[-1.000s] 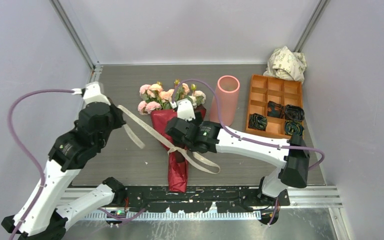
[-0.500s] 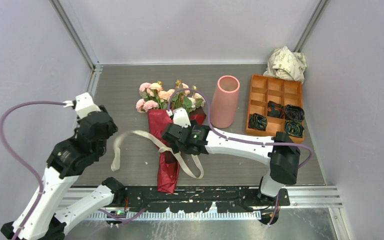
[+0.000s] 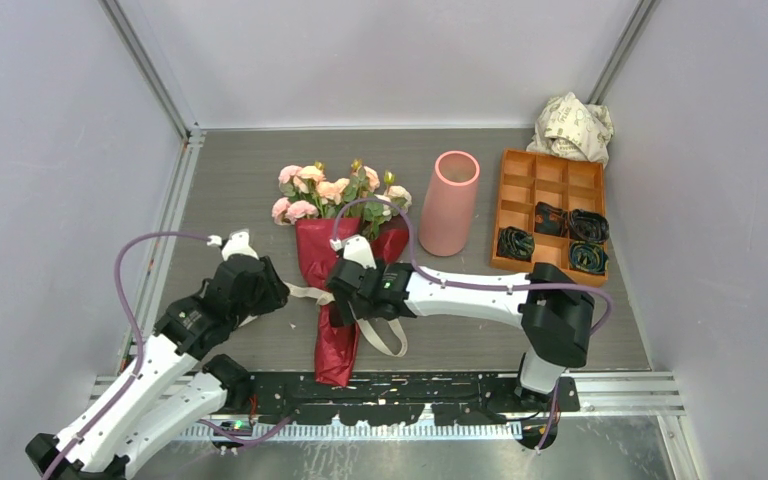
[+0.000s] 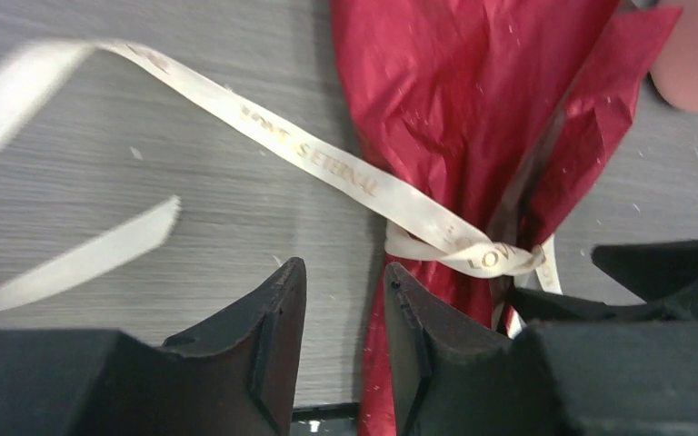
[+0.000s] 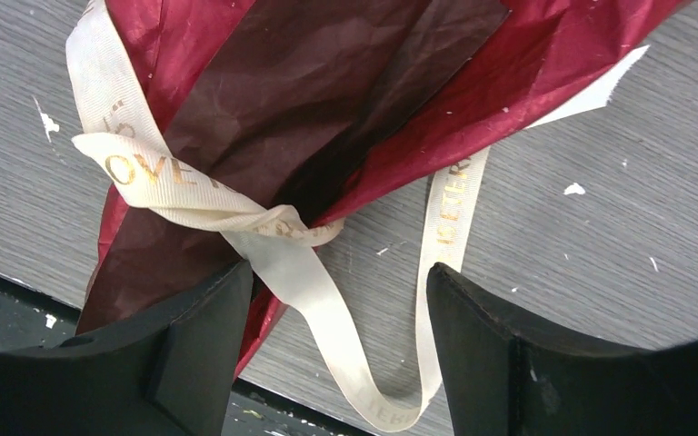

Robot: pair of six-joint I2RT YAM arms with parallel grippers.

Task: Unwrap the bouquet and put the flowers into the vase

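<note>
**Overhead and wrist views.** The bouquet (image 3: pixel 335 265) is shown lying flat on the grey table (image 3: pixel 230 185), between the two arms and left of the vase (image 3: pixel 448 203). Its long axis is laid near-to-far. The flowers (image 3: pixel 332 190) are pointed toward the back wall, and the narrow stem end of the dark red paper is pointed at the arm bases, close to the table's near edge. The vase is stood upright, mouth up, just beside the flower heads and between them and the orange tray (image 3: pixel 520 175). A crumpled printed paper ball (image 3: pixel 572 125) is seen in the far right corner; its print cannot be read.

The cream ribbon (image 4: pixel 327 168) is knotted round the waist of the wrap, with loose tails spread on the table to either side. Gold lettering is carried on it. In the left wrist view "S ETERNAL" can be read along one tail and "LOV" at the knot. In the right wrist view "OVE" and "ETER" are legible.

The left gripper (image 4: pixel 344 272) is held well above the table at the left edge of the wrap, on the stem side of the knot. Its jaws are parted by a narrow gap with nothing clasped, one finger set over the table and the other over the red paper. The right gripper (image 5: pixel 338 271) is spread wide on the stem side of the knot, and a ribbon tail is seen lying ungripped between its fingers.
</note>
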